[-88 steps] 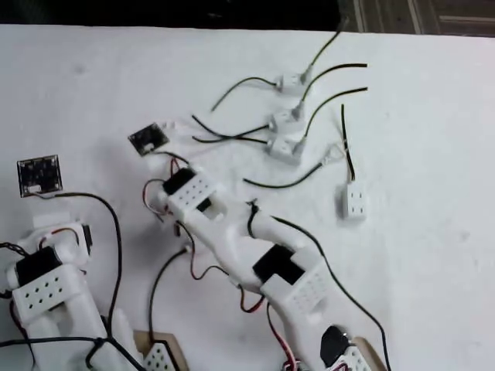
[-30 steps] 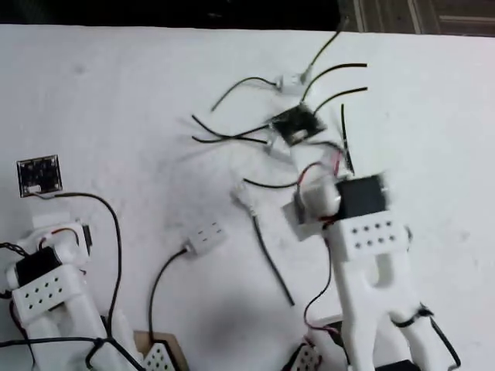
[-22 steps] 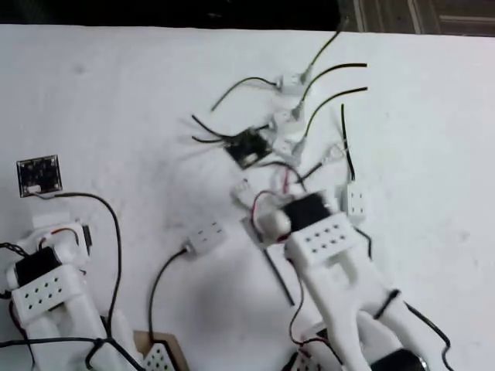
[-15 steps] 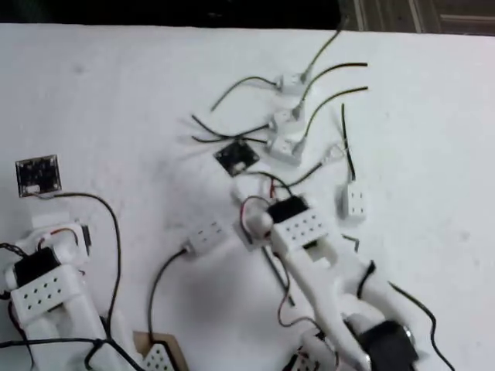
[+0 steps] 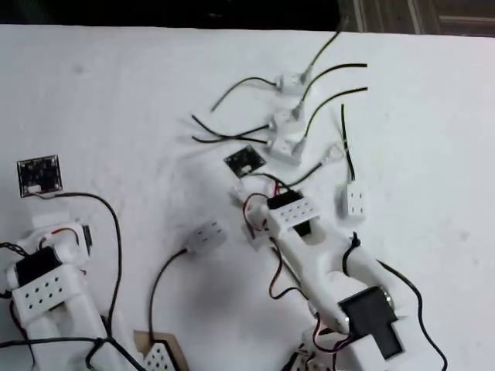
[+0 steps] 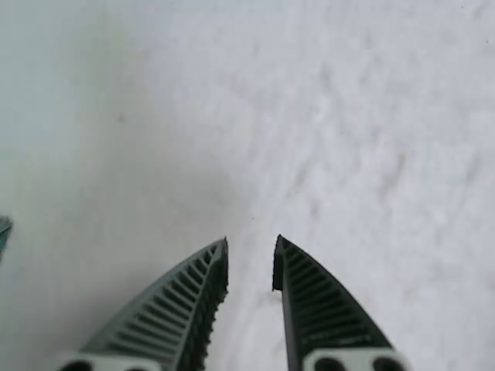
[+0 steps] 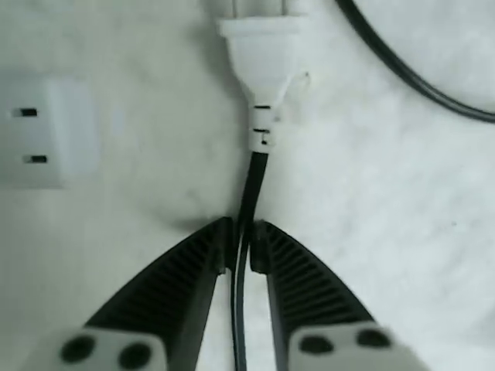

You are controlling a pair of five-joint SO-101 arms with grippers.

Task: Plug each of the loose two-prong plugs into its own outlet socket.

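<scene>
My right gripper is shut on the black cord just behind a white two-prong plug that lies flat on the white table. A white outlet socket lies to one side of that plug, its two slots showing. From above, the right gripper sits mid-table with the plug just beyond it and the socket to its left. A second loose plug and a second socket lie to the right. My left gripper stands open over bare table, holding nothing.
Several white plug-and-socket pieces with dark cords lie tangled at the back of the table. Another black cord curves past the held plug. The left arm rests at the front left corner, and the socket's cord runs toward the front edge.
The right arm swung from the right side leftward to the table's middle and came down over the plug's cord. The left arm has stayed still.
</scene>
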